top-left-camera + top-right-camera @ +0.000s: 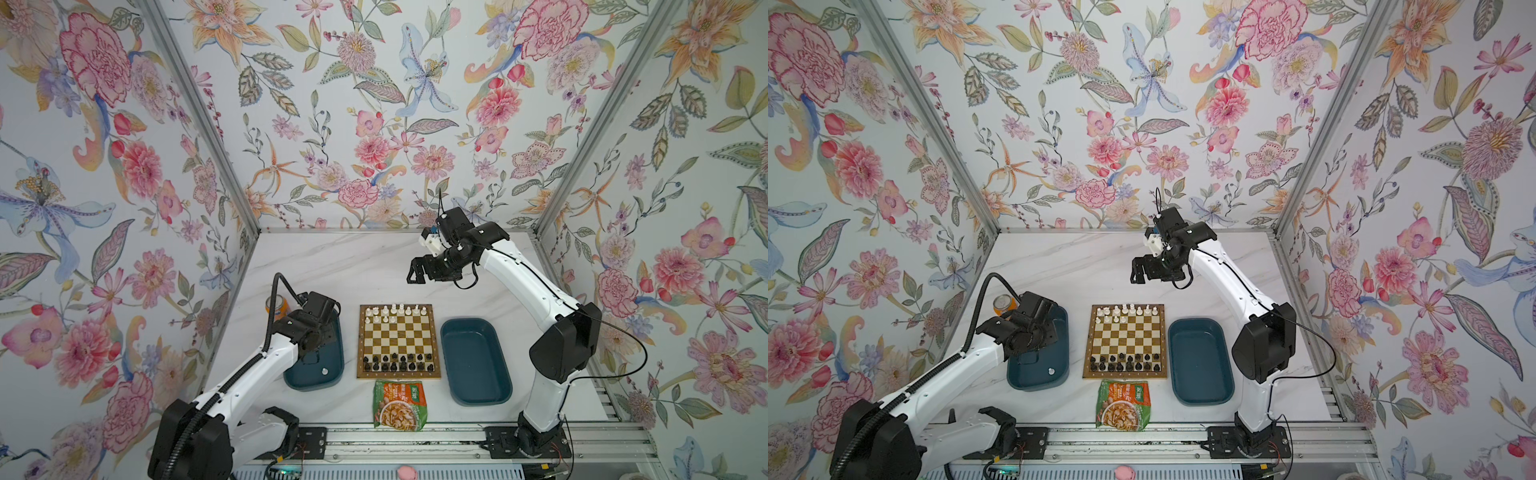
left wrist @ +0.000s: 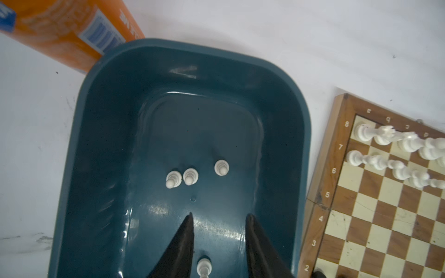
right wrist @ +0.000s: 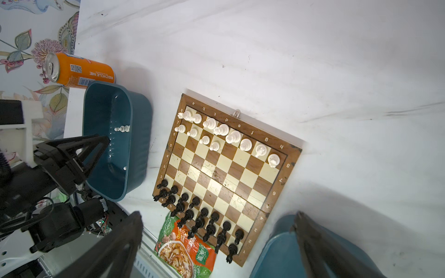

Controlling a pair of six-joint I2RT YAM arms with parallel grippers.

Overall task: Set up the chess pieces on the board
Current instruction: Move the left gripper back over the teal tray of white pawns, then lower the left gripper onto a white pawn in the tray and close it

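- Because four white pawns (image 2: 190, 177) waited in the left tray (image 2: 101, 156), the left gripper (image 2: 219, 215) hung low over that tray, its fingers parted and grasping nothing.
- One pawn (image 2: 204, 266) stood upright on the tray floor between those fingers, nearer the wrist than the tips.
- The other three stood upright further along, two close together and one a little apart, probably the likeliest picks.
- The right gripper (image 1: 417, 275) was held high behind the board (image 1: 399, 375), fingers spread wide and empty. It was likely parked out of the way, since the right tray (image 1: 476, 361) showed no pieces.
- The board lay between the two trays, where either arm could plausibly reach it.
- On it stood eight white back-row pieces (image 3: 245, 144) and four placed pawns (image 3: 205, 139) in the row ahead, filling only the half nearest the left tray.
- Sixteen black pieces (image 3: 204, 211) filled two full rows at the near edge.
- By my count, four squares in the white pawn row wanted filling, matching the four in the tray.
- One orange can (image 3: 81, 71) stood just behind the left tray, and one snack packet (image 1: 400, 405) lay in front of the board; neither seemed part of the job.
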